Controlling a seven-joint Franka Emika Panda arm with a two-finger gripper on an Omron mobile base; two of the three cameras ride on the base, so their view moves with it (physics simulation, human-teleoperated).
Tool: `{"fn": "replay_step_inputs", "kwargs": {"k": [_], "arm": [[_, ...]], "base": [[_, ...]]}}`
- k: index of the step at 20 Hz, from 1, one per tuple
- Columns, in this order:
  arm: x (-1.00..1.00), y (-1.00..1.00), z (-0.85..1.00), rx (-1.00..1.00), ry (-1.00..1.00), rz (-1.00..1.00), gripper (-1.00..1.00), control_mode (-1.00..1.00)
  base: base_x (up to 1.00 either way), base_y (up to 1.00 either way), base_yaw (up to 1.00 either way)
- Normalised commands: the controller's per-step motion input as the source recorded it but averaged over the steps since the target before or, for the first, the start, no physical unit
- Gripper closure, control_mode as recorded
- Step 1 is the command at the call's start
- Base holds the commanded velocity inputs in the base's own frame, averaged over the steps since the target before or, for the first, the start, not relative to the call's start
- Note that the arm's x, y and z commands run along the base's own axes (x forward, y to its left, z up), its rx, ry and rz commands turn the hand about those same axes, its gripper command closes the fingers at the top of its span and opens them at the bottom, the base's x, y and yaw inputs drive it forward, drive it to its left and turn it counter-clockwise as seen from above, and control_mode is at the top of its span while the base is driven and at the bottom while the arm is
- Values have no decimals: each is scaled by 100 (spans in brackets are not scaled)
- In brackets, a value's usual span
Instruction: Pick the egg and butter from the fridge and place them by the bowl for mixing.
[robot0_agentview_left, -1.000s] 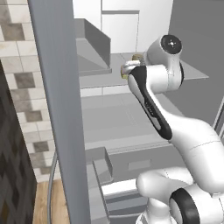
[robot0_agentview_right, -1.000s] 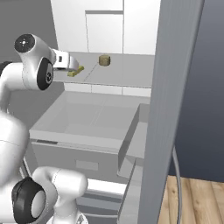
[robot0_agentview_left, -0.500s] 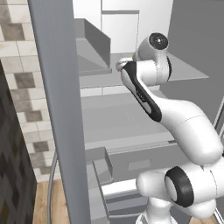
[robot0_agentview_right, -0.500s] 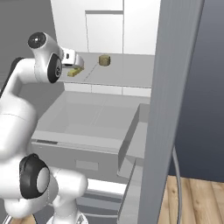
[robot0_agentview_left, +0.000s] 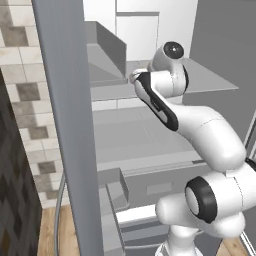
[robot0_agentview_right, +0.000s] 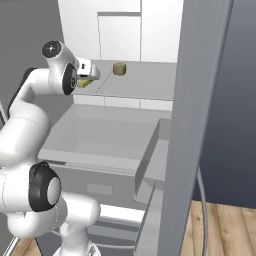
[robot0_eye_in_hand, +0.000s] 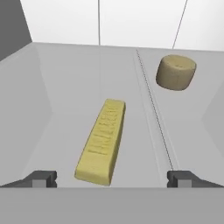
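Butter (robot0_eye_in_hand: 101, 141) lengthwise between wide-open, empty jaws, clear shelf (robot0_eye_in_hand: 65, 87) either side, brownish lump (robot0_eye_in_hand: 176, 72) well apart

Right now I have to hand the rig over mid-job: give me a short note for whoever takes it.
Gripper: open, empty, fingers standing either side of the near end of the butter, not touching it.
Butter: lying flat on the fridge shelf, straight ahead of the hand.
Brownish round lump: farther back on the same shelf, to the butter's right in the hand view; leave it.
Fridge door: open, drawer below the shelf pulled out.
Done: reach to the butter.
Left: grasp the butter, carry it out, find the egg, place both by the bowl.
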Motion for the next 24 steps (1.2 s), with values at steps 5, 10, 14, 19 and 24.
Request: {"fn": "replay_step_inputs", "kwargs": {"k": [5,10,14,19,24], "arm": [[33,0,-6,0,7,0,-100,-100],[43,3,-2,0,13,0,-100,-100],[40,8,-10,0,14,0,-100,-100],[40,15,-13,0,7,0,-100,-100],[24,9,-30,0,8,0,-100,-100]], "base": [[0,0,0],[0,0,0],[0,0,0],[0,0,0],[0,0,0]]}}
